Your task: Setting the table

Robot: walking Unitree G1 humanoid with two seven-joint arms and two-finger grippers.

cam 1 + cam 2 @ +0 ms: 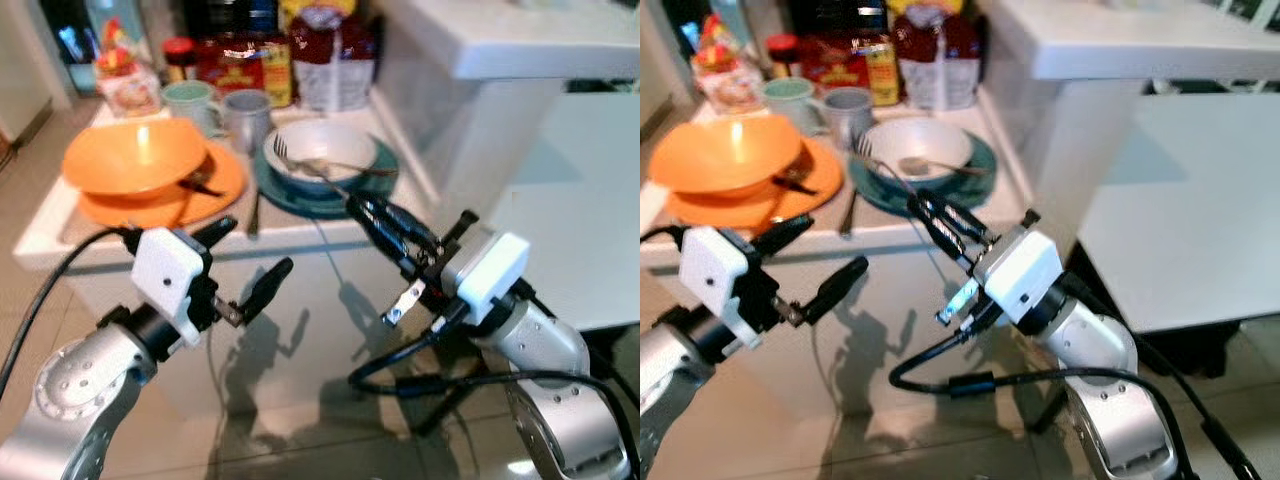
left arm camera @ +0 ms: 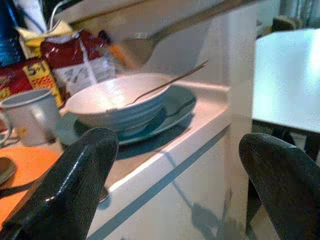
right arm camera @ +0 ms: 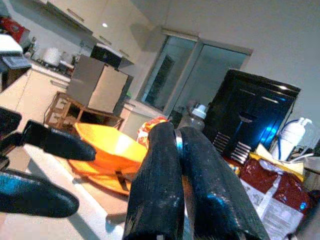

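My right gripper (image 1: 360, 206) is shut on the handle of a metal fork (image 1: 300, 165). The fork's tines reach over the rim of a white bowl (image 1: 320, 150) that sits on a teal plate (image 1: 290, 195) on the white counter (image 1: 60, 235). A spoon (image 2: 170, 82) lies in that bowl. To the left, an orange bowl (image 1: 135, 155) rests on an orange plate (image 1: 215, 185) with a dark utensil. My left gripper (image 1: 255, 247) hangs open and empty in front of the counter edge, below the orange plate. A thin strip of metal shows between the right fingers (image 3: 155, 180).
Another utensil (image 1: 254, 212) lies between the two plates. Two mugs (image 1: 245, 115) and several food packets (image 1: 335, 50) stand behind the dishes. A white table (image 1: 570, 200) fills the right side, with a tiled floor below.
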